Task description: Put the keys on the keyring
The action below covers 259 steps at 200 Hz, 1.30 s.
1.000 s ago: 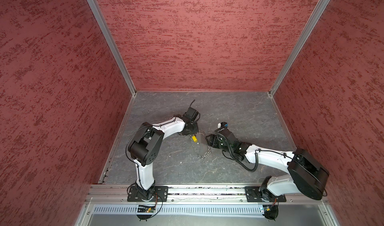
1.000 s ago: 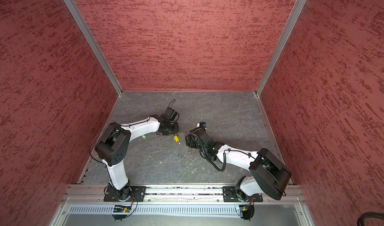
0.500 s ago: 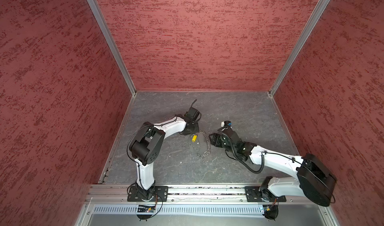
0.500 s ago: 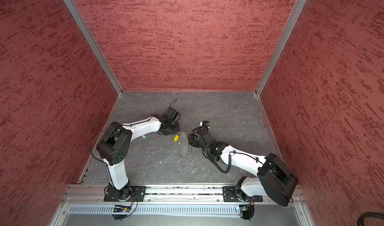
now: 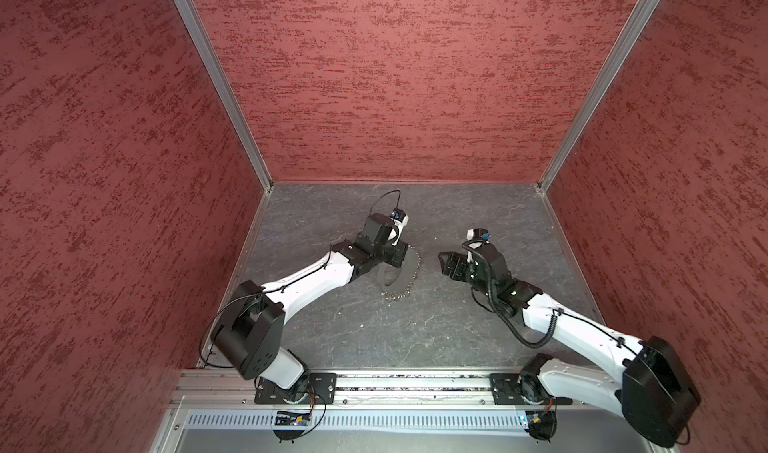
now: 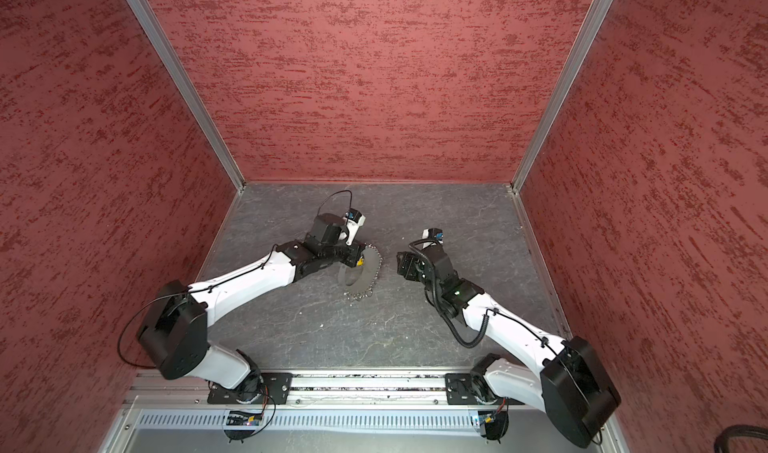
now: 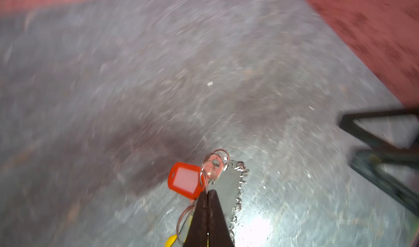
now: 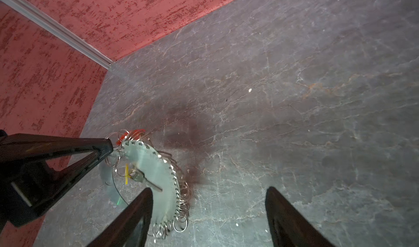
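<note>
Red key (image 7: 186,180), yellow key (image 8: 127,174), shiny silver keyring (image 8: 156,164); grey floor (image 8: 294,87) with pale veins; walls (image 5: 395,76) mottled dark-on-light red.

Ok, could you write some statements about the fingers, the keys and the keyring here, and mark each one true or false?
1. The left fingers are shut on the edge of the keyring. True.
2. The keyring is gripped by both arms. False: the right fingers stand open, apart from it.
3. The red key hangs close to the tips of the left fingers. True.
4. Only the red key is in view. False: a yellow key hangs against the keyring too.
</note>
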Each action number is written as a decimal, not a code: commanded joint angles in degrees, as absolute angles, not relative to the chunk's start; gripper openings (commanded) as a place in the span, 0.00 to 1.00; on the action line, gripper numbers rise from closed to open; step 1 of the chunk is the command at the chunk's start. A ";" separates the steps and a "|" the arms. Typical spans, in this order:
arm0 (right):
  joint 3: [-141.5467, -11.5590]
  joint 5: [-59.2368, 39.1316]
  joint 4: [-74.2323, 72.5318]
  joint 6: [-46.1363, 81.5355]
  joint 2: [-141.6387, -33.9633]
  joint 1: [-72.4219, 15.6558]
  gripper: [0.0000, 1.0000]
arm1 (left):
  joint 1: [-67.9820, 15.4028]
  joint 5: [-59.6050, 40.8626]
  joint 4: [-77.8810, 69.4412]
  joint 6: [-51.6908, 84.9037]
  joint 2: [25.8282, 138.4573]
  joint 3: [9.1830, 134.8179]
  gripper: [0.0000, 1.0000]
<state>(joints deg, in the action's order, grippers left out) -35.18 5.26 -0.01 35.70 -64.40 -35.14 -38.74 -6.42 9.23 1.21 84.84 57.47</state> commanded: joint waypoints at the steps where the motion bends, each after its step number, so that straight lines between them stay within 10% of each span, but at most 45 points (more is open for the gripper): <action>1: -33.10 2.27 -3.40 28.90 -60.89 -34.98 0.79 | -41.45 -12.08 -4.62 -14.97 79.43 51.87 0.00; 129: -24.70 -11.66 -8.85 11.87 -48.81 -35.06 0.76 | -41.61 -29.26 -13.00 -20.36 72.77 42.51 0.00; 259: -21.18 -17.14 -13.94 14.60 -47.75 -35.07 0.48 | -40.78 -34.03 -18.11 -17.05 75.23 39.64 0.00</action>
